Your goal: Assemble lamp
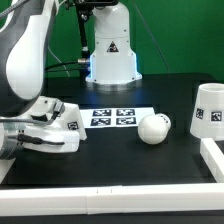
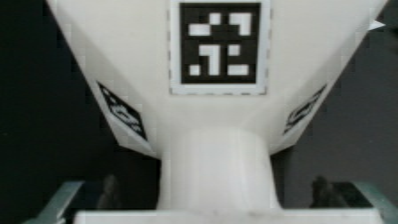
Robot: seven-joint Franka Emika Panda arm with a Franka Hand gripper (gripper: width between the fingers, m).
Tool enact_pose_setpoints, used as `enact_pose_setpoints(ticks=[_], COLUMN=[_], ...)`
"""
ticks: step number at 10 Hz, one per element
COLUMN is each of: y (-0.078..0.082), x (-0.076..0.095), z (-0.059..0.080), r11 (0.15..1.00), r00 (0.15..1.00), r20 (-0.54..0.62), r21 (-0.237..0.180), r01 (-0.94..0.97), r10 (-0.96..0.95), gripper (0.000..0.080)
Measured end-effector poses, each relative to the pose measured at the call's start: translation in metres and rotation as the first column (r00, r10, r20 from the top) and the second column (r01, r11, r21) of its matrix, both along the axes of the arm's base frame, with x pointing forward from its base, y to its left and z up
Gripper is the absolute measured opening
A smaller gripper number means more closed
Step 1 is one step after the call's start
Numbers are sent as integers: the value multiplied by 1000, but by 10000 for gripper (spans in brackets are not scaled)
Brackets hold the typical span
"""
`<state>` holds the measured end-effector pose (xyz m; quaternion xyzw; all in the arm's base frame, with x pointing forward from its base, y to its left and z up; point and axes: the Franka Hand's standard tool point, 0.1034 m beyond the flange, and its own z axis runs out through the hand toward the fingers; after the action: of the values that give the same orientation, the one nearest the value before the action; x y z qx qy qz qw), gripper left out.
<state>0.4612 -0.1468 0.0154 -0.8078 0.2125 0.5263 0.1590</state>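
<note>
- Progress: by my reading the lamp is barely begun. Its three parts lie apart on the black table [image 1: 120,165] and none is joined. The bulb has yet to go into the base, and the shade has yet to go over both.
- At the exterior view's left, the arm [image 1: 25,60] bends low over the base [image 1: 66,132]. This is a tapered white plastic block with black-and-white square tags on its sides.
- The gripper [image 2: 199,205] is partly closed. In the wrist view its grey fingers [image 2: 64,203] stand on either side of the base's rounded neck. As far as I can tell it is clamping the part.
- Seen from the wrist, the base looks smooth and matt. Its sloped faces narrow towards the neck, with one tag on the upper face and one on each flank.
- The marker board [image 1: 112,117] lies mid-table just beyond the base. It is a thin flat white sheet printed with four tags.
- The bulb [image 1: 153,128] lies just beside the board's right end, clear of base and shade. It is round-headed, smooth and white.
- The shade [image 1: 207,110] stands upright at the exterior view's right edge, partly cut off by the frame. It is a tapered, bucket-like shell of hard white plastic with a tag on its wall.
- A straight white rail [image 1: 212,150] lies on the table in front of the shade.
</note>
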Motion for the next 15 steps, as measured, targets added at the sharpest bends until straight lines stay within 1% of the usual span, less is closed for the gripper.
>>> enact_pose_setpoints(ticks=[1, 3, 5, 6, 7, 10, 11, 12, 13, 14, 15], y=[3, 23, 41, 45, 45, 47, 61, 80, 97, 111, 116], x=[2, 21, 41, 46, 57, 69, 88, 110, 123, 138, 140], z=[2, 28, 58, 60, 56, 59, 76, 95, 107, 114, 115], r11=[1000, 999, 997, 995, 994, 987, 979, 969, 959, 946, 940], r00=[1000, 997, 992, 988, 975, 916, 867, 786, 707, 607, 557], r20=[4, 58, 95, 119, 197, 385, 471, 583, 664, 741, 773], r21=[2, 11, 4, -15, -48, -150, -189, -232, -274, -318, -338], r01=[-6, -49, -80, -99, -99, -62, -81, -81, -72, -59, -41], r10=[6, 49, 79, 100, 107, 116, 163, 205, 243, 287, 303], gripper=[528, 528, 530, 530, 530, 530, 530, 530, 530, 530, 530])
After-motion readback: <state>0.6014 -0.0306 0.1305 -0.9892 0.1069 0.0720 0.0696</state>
